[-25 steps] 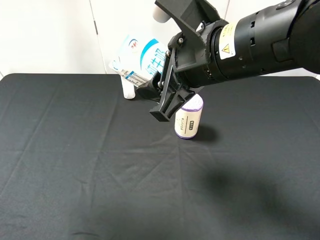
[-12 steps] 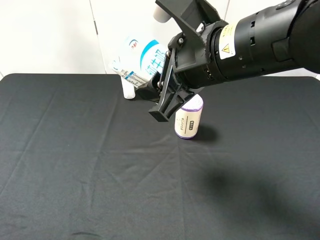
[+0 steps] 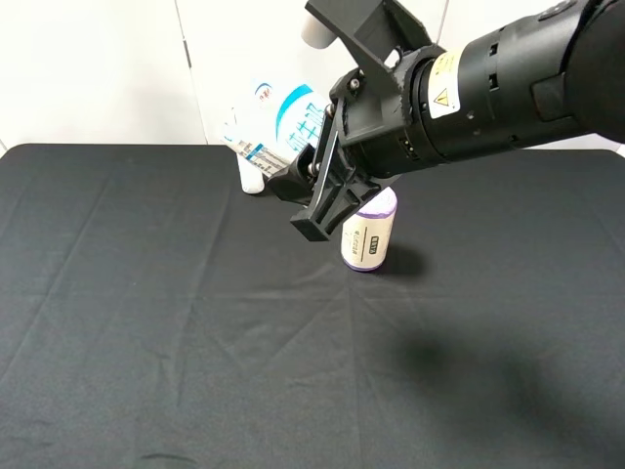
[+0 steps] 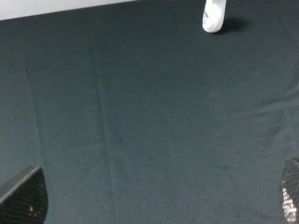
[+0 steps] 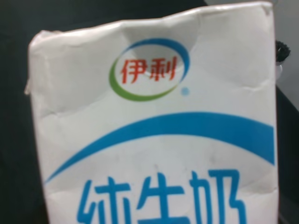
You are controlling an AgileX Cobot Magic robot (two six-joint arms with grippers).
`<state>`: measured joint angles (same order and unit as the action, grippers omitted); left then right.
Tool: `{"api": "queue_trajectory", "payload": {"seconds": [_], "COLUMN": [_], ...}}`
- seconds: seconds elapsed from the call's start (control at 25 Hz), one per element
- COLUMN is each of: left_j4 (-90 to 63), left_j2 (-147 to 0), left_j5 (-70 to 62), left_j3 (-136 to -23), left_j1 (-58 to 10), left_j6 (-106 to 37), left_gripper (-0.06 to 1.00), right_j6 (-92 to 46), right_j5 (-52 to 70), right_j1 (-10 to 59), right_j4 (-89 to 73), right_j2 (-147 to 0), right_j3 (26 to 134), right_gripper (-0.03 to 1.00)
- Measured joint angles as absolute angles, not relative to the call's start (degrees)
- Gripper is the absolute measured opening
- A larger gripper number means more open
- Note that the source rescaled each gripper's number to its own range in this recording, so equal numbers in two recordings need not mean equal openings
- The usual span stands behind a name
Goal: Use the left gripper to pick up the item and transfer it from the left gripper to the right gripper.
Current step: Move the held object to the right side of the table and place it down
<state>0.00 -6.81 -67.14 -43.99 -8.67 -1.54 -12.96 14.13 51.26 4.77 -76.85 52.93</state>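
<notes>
The left gripper (image 4: 156, 203) does not appear in the high view. Its own wrist camera shows only two mesh-textured fingertips (image 4: 25, 198) at opposite edges of the picture, so the jaws stand wide apart with nothing between them but bare black cloth. Far beyond them a small white container (image 4: 214, 16) stands on the cloth; I cannot tell from that view which one it is.

In the high view the table (image 3: 146, 322) is covered by a creased black cloth, and its whole left third holds no objects. At about 11 o'clock from the table's middle, near the back edge, the rounded end of a white bottle (image 3: 252, 180) shows just beneath the carton.

The item (image 3: 278, 117), a white carton with blue print and a barcode strip, is off the table, tilted, in front of the white wall at roughly 12 o'clock. The right gripper (image 3: 305, 200) is clamped on its lower end. The right wrist camera is filled by the carton's dented face (image 5: 154, 130), with its red and green logo and blue lettering.

At 1 o'clock of the middle a purple-topped roll (image 3: 369, 239) stands upright; the claw overlaps its top, and I cannot tell whether they touch. The bulky black arm (image 3: 508, 78) with a yellow warning sticker reaches in from 2 o'clock.
</notes>
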Motion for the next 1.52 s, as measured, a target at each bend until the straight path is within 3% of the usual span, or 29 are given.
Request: {"api": "queue_trajectory", "payload": {"seconds": [0.44,0.96,1.52], "left_j4": [2.0,1.6,1.6], "left_j2": [0.3,0.3,0.3], "left_j5": [-65.6,-60.9,-60.3], "left_j3": [-30.7,-28.4,-28.4], "left_j1": [-8.7,-8.7,-8.7], "left_j6": [1.6,1.6,1.6], "left_gripper": [0.98,0.96,0.96], "right_j6": [-13.0,-12.1,5.0], "right_j5": [14.4,15.5,36.7], "right_j1": [51.3,51.3,51.2], "right_j4": [4.1,3.5,6.2], "right_j2": [-76.8,-76.8,-76.8], "right_j3": [52.9,52.9,52.9], "right_gripper": [0.01,0.01,0.00]}}
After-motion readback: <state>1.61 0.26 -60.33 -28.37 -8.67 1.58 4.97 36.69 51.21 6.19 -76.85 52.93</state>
